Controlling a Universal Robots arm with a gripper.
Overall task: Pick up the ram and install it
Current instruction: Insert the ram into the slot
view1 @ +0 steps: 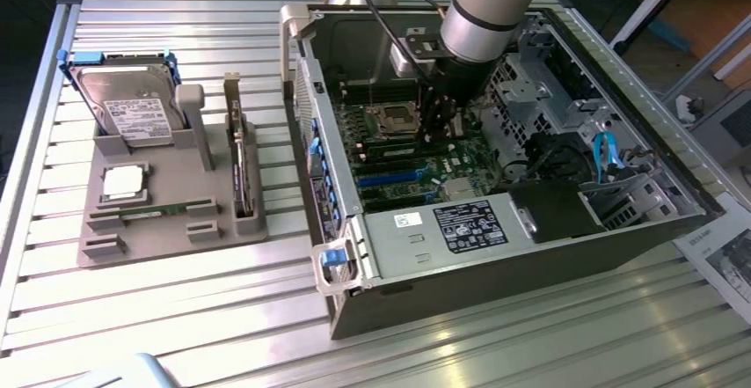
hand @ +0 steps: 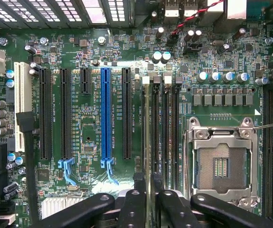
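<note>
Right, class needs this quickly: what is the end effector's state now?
End effector: at the ram, which stands edge-on on the motherboard; nearly closed; whether opening or closing cannot be told.

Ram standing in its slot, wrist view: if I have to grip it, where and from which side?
Grip the ram across its two flat faces, mid-length on its top edge, coming straight down toward the motherboard. It stands on edge with slots close alongside, so only that edge is free.
</note>
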